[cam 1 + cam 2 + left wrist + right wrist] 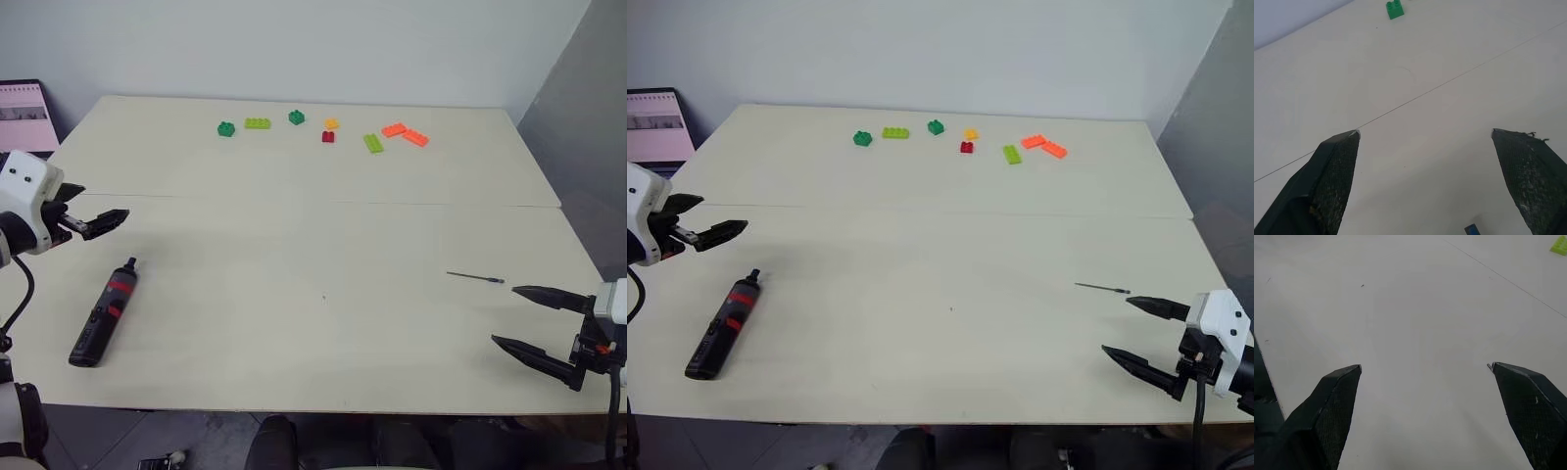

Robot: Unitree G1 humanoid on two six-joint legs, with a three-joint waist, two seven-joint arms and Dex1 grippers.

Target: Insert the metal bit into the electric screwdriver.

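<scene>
The electric screwdriver point(105, 313), black with red bands, lies flat on the pale table point(323, 245) near its front left, tip pointing away from me. My left gripper point(100, 210) hovers open just beyond and to the left of that tip, nothing between its fingers point(1334, 171). The metal bit point(475, 278), a thin dark rod, lies on the table at the right. My right gripper point(504, 315) stands open just in front of the bit, its upper finger close to the rod's right end and apart from it; its fingers point(1332, 406) are spread wide over bare table.
Several toy bricks, green point(226, 128), lime point(373, 143), red point(328, 137) and orange point(415, 137), are scattered along the far side. A seam point(323, 202) crosses the table. A screen point(24, 113) stands beyond the left corner. The front edge point(323, 409) is close.
</scene>
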